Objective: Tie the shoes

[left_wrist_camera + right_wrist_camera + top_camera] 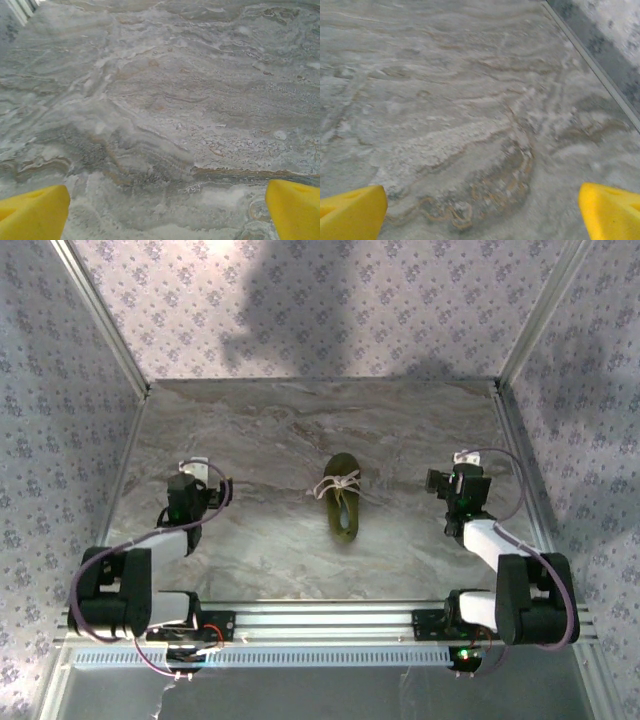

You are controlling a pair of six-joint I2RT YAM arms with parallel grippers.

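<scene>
Top external, olive shoe (pixel 342 508) centred on table (pixel 250 430), left tool (pixel 165 210) and right tool (pixel 481 212) spread wide, empty

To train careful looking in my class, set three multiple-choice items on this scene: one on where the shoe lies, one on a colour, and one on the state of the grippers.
1. Where is the shoe?
A. On the table, between the left gripper and the right gripper
B. In the left gripper
C. Against the right wall

2. What colour are the laces?
A. Red
B. White
C. Black

3. How do the grippers stand?
A. Both shut on the laces
B. Left shut, right open
C. Both open, holding nothing

Key:
1 A: the top view shows the shoe mid-table, apart from both grippers.
2 B: the laces show white against the olive shoe.
3 C: each wrist view shows yellow fingers wide apart, with bare table between them.
</scene>
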